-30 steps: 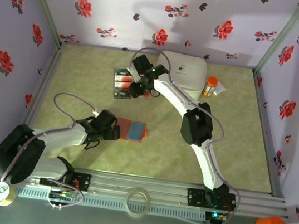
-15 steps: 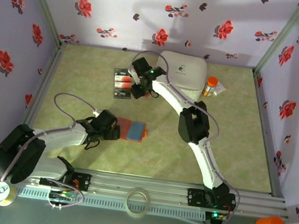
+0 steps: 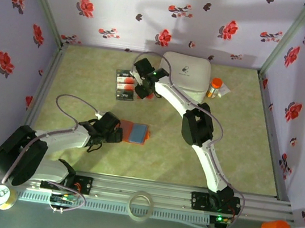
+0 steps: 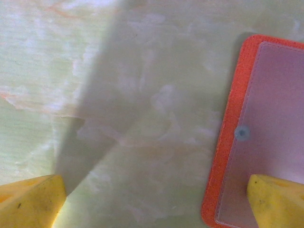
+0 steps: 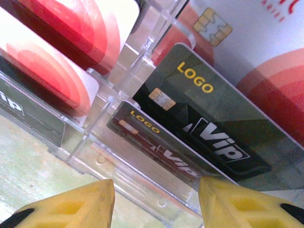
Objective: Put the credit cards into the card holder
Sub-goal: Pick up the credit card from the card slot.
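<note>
Credit cards (image 5: 204, 118), thin black and white plastic with red-orange blotches, sit in a clear plastic rack (image 5: 118, 171) on the pale green table (image 3: 86, 98), right fingers (image 5: 71, 206) apart just before it, while left fingers (image 4: 31, 199) gape wide beside the flat bright orange folding card holder (image 4: 270, 109), one tip overlapping it.

The right gripper (image 3: 142, 91) hangs over the credit cards (image 3: 124, 84), far left; the left gripper (image 3: 117, 133) sits just left of the card holder (image 3: 136, 133)
</note>
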Robot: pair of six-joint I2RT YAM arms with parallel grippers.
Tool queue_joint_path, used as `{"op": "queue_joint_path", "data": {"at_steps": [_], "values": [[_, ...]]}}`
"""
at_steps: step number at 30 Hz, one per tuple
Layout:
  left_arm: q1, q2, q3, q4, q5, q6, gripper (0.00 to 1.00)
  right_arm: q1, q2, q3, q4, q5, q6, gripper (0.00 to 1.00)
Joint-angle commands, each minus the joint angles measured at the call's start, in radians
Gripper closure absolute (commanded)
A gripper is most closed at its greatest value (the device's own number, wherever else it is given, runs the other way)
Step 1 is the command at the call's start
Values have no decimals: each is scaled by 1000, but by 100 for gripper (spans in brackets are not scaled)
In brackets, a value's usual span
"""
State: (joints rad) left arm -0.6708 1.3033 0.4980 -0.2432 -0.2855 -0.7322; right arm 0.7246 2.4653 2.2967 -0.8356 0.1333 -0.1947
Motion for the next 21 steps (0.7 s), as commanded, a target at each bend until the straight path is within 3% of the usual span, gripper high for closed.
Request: {"op": "queue_joint_path", "data": {"at_steps": [1, 13, 21], "values": [[-7, 52, -24, 5, 65, -35, 0, 2, 29, 14, 2, 32, -44, 49], [-12, 63, -19, 11, 67, -43, 0, 2, 54, 3, -49, -7, -54, 51], [-15, 65, -19, 13, 66, -44, 0, 15, 5, -65, -54, -22, -57, 63]]}}
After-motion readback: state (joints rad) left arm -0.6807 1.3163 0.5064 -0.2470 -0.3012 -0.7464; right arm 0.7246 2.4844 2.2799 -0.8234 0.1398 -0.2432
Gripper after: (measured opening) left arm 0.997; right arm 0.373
